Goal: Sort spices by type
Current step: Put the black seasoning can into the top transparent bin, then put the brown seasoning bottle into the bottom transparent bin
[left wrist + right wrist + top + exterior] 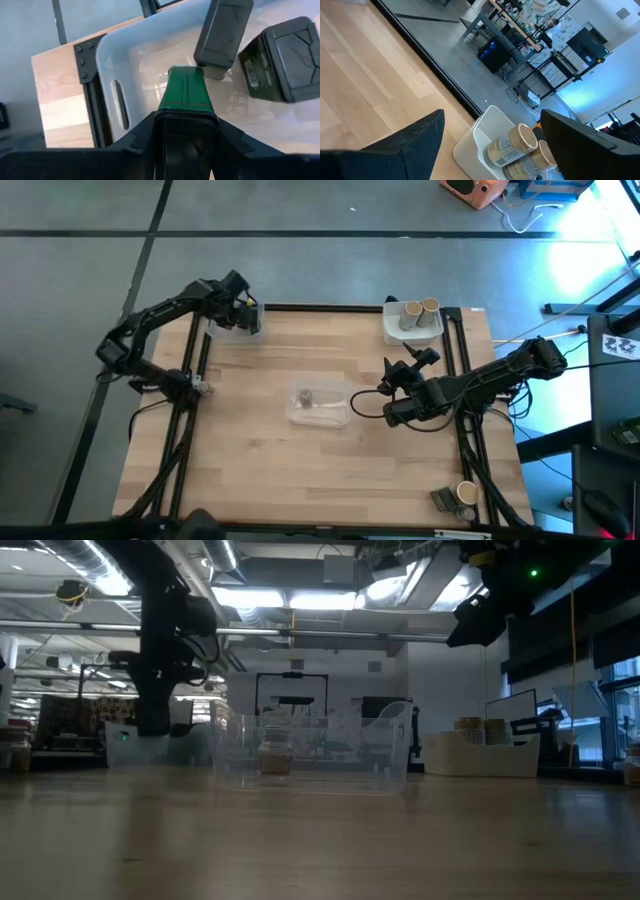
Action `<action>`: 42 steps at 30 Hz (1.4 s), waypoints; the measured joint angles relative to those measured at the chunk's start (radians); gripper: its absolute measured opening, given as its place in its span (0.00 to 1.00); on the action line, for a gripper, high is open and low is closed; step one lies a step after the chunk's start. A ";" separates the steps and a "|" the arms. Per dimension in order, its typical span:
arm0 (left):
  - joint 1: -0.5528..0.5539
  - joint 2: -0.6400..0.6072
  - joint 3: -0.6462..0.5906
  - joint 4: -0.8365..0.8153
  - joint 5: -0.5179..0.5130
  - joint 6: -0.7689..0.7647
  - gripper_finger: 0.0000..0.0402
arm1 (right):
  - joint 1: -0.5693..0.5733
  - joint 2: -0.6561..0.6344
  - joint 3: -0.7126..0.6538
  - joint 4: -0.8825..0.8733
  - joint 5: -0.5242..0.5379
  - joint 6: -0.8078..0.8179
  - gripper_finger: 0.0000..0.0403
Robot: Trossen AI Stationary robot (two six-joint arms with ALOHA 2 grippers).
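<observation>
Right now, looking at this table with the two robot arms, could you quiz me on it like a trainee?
1. True or false: the left gripper holds a green tin over the white tray at the table's far left corner.
2. How many tan canisters stand in the white tray at the far right corner? A) none B) two C) five
3. Fill in: the clear tray in the middle of the table holds one small ____.

Key
1. True; the green tin sits between its fingers, above two dark tins.
2. B
3. jar; the right gripper waits open beside that tray.
</observation>
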State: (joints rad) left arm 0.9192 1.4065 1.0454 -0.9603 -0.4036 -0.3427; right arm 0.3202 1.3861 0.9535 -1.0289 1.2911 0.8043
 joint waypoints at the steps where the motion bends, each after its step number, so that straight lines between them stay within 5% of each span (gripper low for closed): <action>1: 0.004 0.013 0.000 0.006 0.000 -0.002 0.30 | 0.000 0.000 0.000 0.000 0.000 0.000 0.81; 21: 0.042 0.148 0.000 0.008 0.035 0.035 0.31 | 0.000 0.000 0.000 0.004 0.000 0.002 0.81; 26: 0.049 0.148 0.000 0.001 0.082 0.065 0.39 | 0.000 0.000 0.000 0.005 -0.007 0.002 0.81; 33: 0.056 0.133 0.031 -0.032 0.092 0.064 0.52 | 0.000 0.000 0.000 0.006 -0.026 0.000 0.81; 42: -0.046 0.006 0.148 -0.116 0.091 0.100 0.52 | 0.000 0.000 0.000 0.006 -0.017 -0.001 0.81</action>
State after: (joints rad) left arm 0.8736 1.4129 1.1937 -1.0767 -0.3126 -0.2423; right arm 0.3202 1.3861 0.9535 -1.0225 1.2745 0.8037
